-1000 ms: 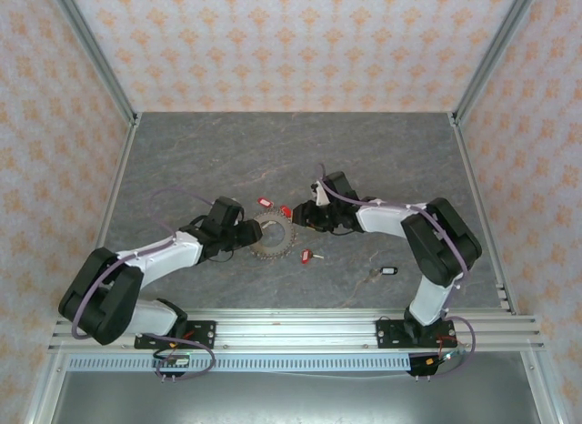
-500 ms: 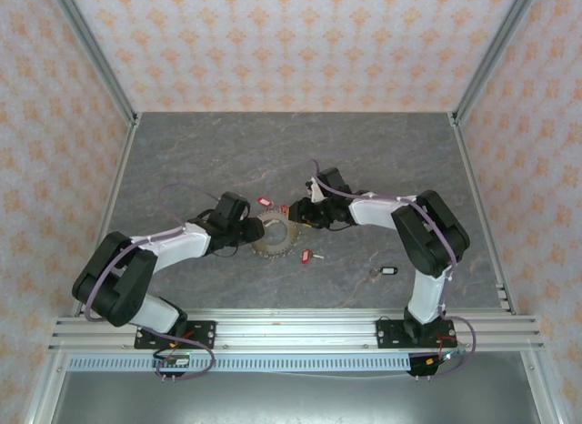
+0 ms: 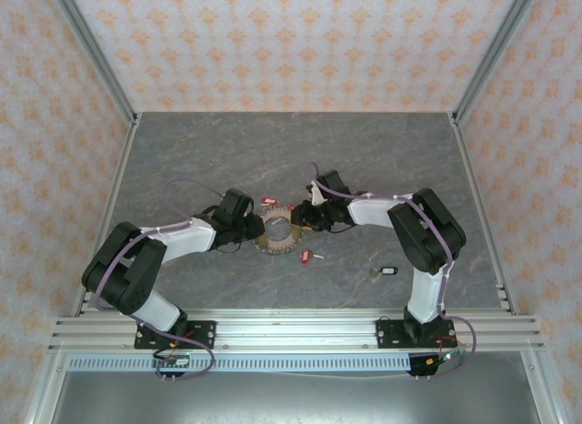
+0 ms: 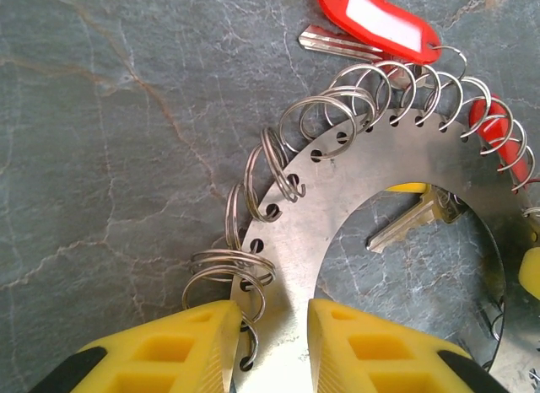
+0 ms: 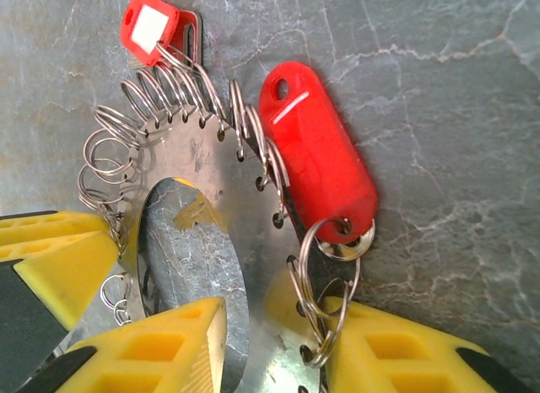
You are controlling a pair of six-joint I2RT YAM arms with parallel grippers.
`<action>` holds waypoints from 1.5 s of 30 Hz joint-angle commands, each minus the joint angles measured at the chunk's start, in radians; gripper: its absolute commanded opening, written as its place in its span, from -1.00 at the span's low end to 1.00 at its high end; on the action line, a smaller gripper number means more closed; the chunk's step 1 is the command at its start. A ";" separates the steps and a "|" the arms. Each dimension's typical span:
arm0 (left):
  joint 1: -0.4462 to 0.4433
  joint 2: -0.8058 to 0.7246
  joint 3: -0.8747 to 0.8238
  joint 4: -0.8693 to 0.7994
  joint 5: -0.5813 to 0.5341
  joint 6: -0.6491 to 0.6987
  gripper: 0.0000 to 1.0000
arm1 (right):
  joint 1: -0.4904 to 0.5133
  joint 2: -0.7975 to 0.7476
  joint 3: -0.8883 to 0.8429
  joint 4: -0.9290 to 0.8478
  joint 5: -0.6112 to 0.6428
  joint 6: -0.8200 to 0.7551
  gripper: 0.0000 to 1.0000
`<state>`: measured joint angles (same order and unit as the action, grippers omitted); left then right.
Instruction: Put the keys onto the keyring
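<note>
Your left gripper [image 4: 270,313] and right gripper [image 5: 274,313] straddle opposite rims of the keyring [image 4: 337,182] at the table's [image 4: 101,115] middle, clamped or not I cannot tell; pinching split rings [image 4: 316,123] could skid it

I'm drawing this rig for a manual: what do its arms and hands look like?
The left arm and right arm have white links, bulky black joints and a purple cable along each. The left hand and right hand have chunky yellow fingers with recessed pockets, black behind.
</note>
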<state>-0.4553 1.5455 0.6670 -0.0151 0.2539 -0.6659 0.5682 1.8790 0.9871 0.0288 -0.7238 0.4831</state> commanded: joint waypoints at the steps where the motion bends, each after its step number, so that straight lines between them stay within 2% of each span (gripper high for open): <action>1: 0.004 0.041 -0.011 -0.043 -0.008 0.020 -0.42 | 0.007 0.002 -0.029 0.105 -0.056 0.047 -0.37; 6: 0.004 0.028 -0.014 -0.046 -0.012 0.019 -0.42 | -0.004 -0.010 -0.062 0.179 -0.057 0.110 -0.49; 13: 0.004 -0.003 -0.027 -0.050 -0.026 0.015 -0.38 | -0.037 -0.041 -0.151 0.371 -0.101 0.235 -0.63; 19: 0.004 -0.058 -0.052 -0.025 -0.021 0.002 -0.22 | -0.063 -0.084 -0.204 0.470 -0.125 0.293 -0.97; 23: 0.004 -0.109 -0.056 -0.048 -0.048 -0.008 0.04 | -0.077 -0.118 -0.232 0.492 -0.115 0.308 -0.99; 28: 0.009 -0.210 -0.082 -0.044 -0.046 -0.049 0.57 | -0.094 -0.173 -0.282 0.591 -0.133 0.364 -1.00; 30: 0.025 -0.250 -0.091 -0.029 -0.009 -0.074 0.72 | -0.095 -0.204 -0.295 0.613 -0.143 0.370 -1.00; 35: 0.078 -0.347 -0.103 0.052 0.129 -0.146 0.90 | -0.095 -0.295 -0.309 0.571 -0.136 0.323 -1.00; 39: 0.092 -0.376 -0.095 0.126 0.226 -0.188 0.90 | -0.096 -0.334 -0.309 0.543 -0.144 0.304 -1.00; 45: 0.104 -0.378 -0.102 0.201 0.276 -0.241 0.67 | -0.094 -0.376 -0.311 0.539 -0.163 0.306 -1.00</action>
<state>-0.3656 1.1782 0.5701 0.1062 0.4744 -0.8600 0.4725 1.5520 0.6762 0.5369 -0.8520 0.8093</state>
